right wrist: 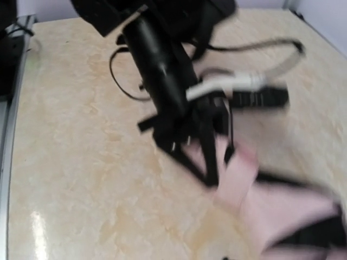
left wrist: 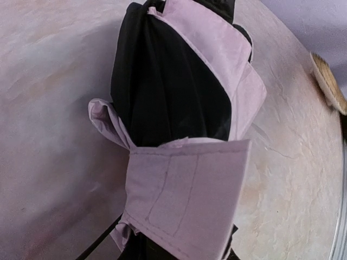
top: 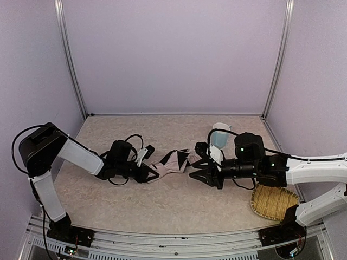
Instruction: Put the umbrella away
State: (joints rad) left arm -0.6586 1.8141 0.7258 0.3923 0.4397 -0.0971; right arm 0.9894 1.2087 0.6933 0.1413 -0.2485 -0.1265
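Umbrella [top: 174,160] lies collapsed, fabric loosely bunched. Left gripper [top: 152,173] clamps one end; right gripper [top: 195,165] fingers stand apart beside it. Tidying and stowing outstanding.

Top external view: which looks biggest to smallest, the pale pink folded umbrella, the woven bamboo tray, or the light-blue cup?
1. Woven bamboo tray and pale pink umbrella: about alike, and each is partly hidden, so I won't rank them.
2. Light-blue cup: clearly the smallest.
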